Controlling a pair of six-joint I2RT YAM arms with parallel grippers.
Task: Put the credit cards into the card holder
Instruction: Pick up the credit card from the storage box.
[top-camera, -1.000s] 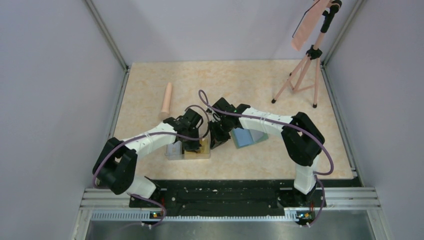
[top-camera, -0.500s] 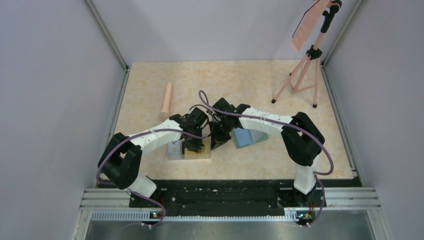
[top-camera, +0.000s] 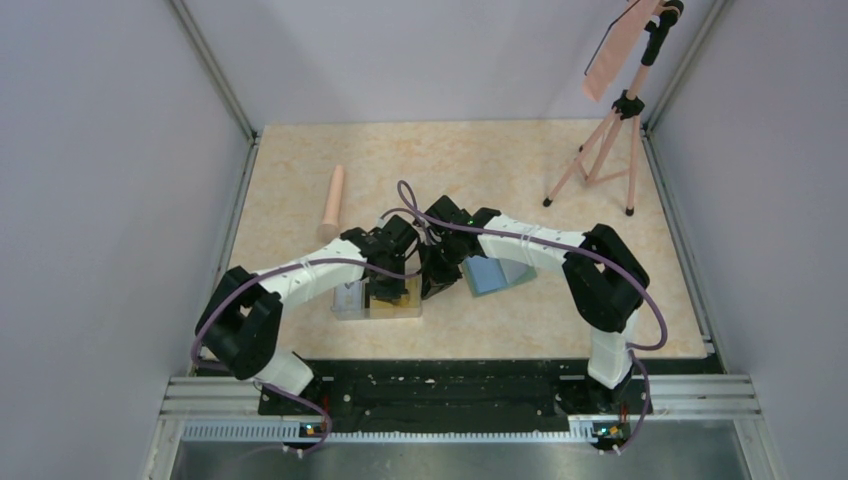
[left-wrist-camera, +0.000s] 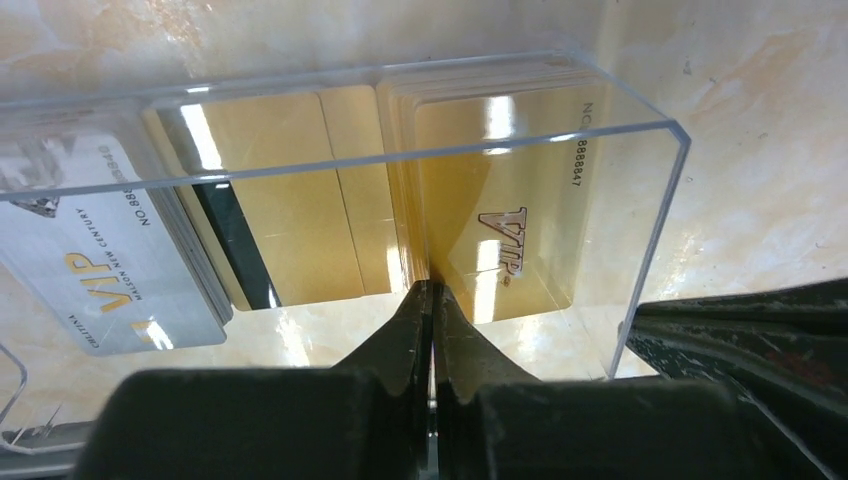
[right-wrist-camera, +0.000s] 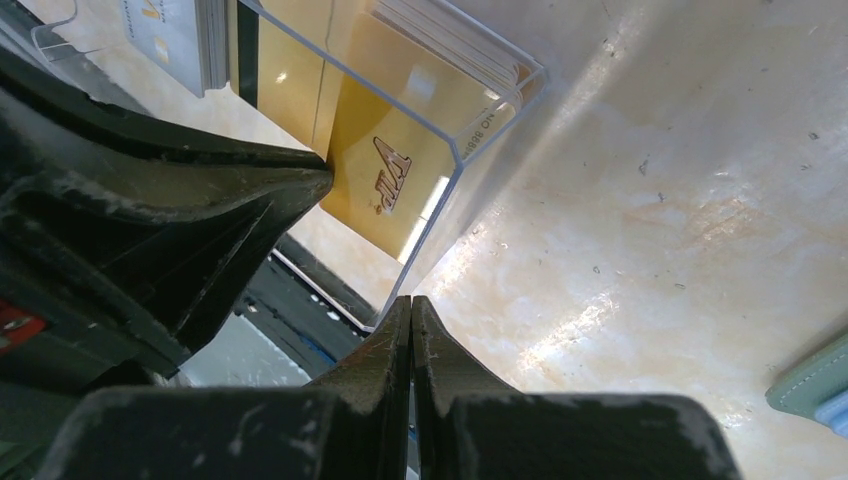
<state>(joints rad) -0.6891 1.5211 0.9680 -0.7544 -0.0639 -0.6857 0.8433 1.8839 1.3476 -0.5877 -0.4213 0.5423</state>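
Note:
A clear plastic box (top-camera: 345, 306) lies near the table's front and holds the credit cards: a stack of gold ones (left-wrist-camera: 500, 230) and a stack of whitish ones (left-wrist-camera: 100, 270). My left gripper (left-wrist-camera: 431, 288) is shut. Its tips sit against the near edge of the gold stack, and I cannot tell whether a card is pinched. It is over the box in the top view (top-camera: 385, 293). My right gripper (right-wrist-camera: 411, 298) is shut, its tips against the box's (right-wrist-camera: 480, 110) lower corner. The green card holder (top-camera: 497, 272) lies open, pale blue inside, just right of my right gripper (top-camera: 435, 283). Its green edge also shows in the right wrist view (right-wrist-camera: 815, 385).
A pink cylinder (top-camera: 333, 200) lies at the back left of the table. A pink tripod (top-camera: 610, 150) holding a pink sheet stands at the back right. Grey walls close in the table on three sides.
My left arm has bent and turned its gripper slightly over the box. In the last half second it has barely moved. The right arm and the card holder have stayed put.

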